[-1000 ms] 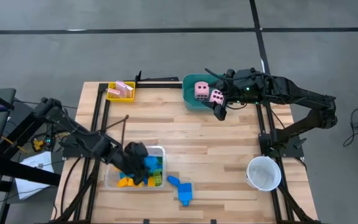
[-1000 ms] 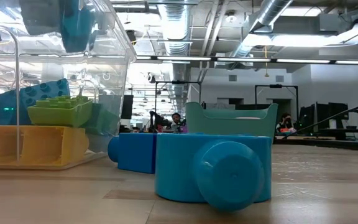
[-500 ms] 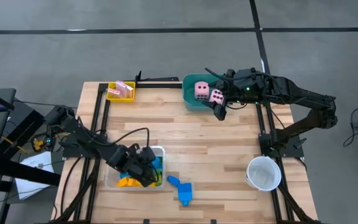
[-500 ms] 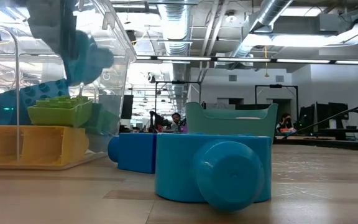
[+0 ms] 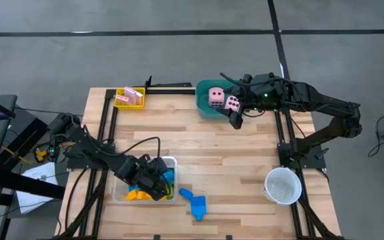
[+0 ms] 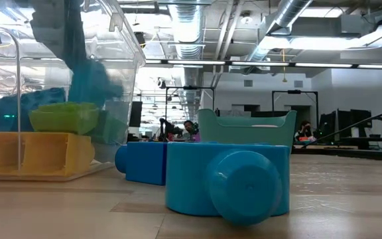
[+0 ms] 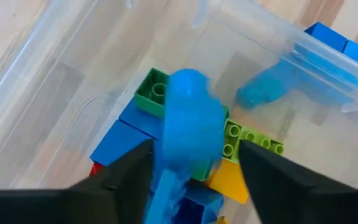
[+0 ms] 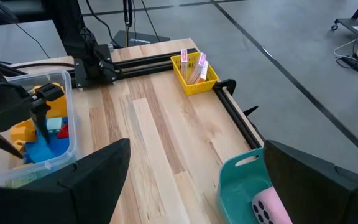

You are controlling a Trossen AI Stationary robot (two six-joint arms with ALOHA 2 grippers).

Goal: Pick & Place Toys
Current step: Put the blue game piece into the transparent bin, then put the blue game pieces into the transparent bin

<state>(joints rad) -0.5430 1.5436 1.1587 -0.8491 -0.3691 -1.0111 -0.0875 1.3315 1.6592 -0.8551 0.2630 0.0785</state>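
The left hand (image 5: pixel 157 181) hangs inside the clear plastic tray (image 5: pixel 117 192) on the wooden bench (image 5: pixel 212 153). Its fingers stand apart around a light blue plastic block (image 7: pixel 188 118), which looks blurred between them; whether they still touch it cannot be told. Below it lie green (image 7: pixel 151 93), dark blue (image 7: pixel 120 140) and yellow-orange (image 7: pixel 232 180) building blocks. Two blue blocks (image 5: pixel 193 202) lie on the bench just beside the tray. The right hand (image 5: pixel 235 113) waits with fingers wide apart at the teal tub (image 5: pixel 204 110) holding two pink foam dice (image 5: pixel 223 99). Pink-white cards (image 5: pixel 133 95) stand in the small yellow tray (image 5: pixel 122 101). No writing can be read.
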